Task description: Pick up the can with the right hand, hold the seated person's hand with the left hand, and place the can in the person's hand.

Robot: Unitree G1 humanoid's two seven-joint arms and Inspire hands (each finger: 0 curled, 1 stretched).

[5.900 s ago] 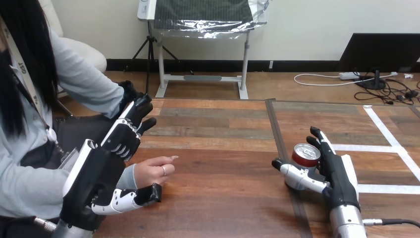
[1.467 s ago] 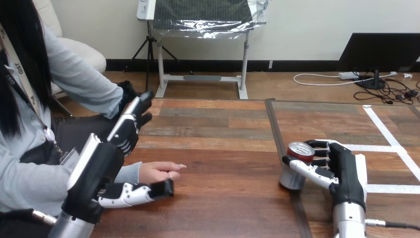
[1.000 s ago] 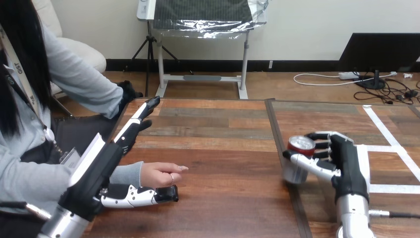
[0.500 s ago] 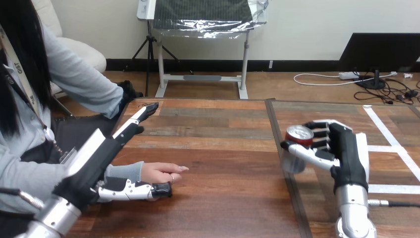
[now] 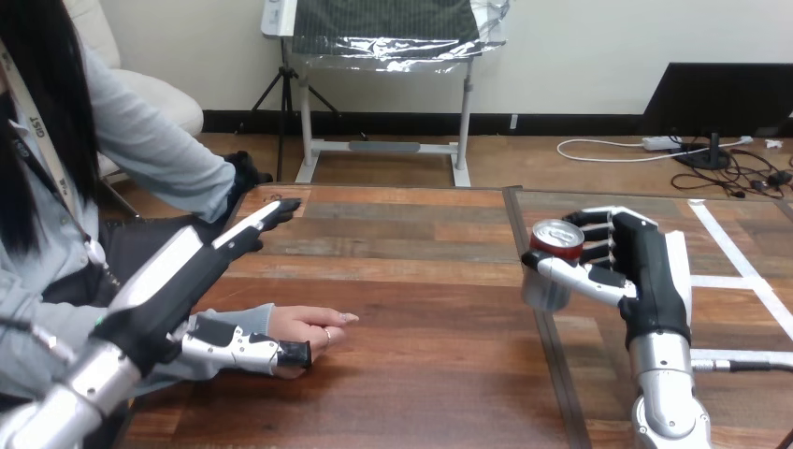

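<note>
A silver can [image 5: 550,271] with a red top hangs above the table, right of the middle. My right hand [image 5: 643,269] is shut on it, thumb across its front and fingers behind. The person's hand [image 5: 313,327] lies palm down on the table [image 5: 421,374] at the left. My left hand [image 5: 178,285] reaches in low over the person's sleeve with straight fingers [image 5: 262,220] pointing away and to the right. Its thumb [image 5: 243,348] lies along the near side of the person's wrist, its tip touching the person's hand. I see nothing curled round that hand.
White tape lines [image 5: 728,245] mark the table's right part, and a dark seam [image 5: 526,245] runs front to back just left of the can. The person's other arm [image 5: 159,150] hangs over the table's far left corner. Bare wood lies between my two hands.
My right hand has lifted the can higher and a little further from me. My left arm has sunk lower and flatter, and its thumb has drawn back along the person's wrist.
</note>
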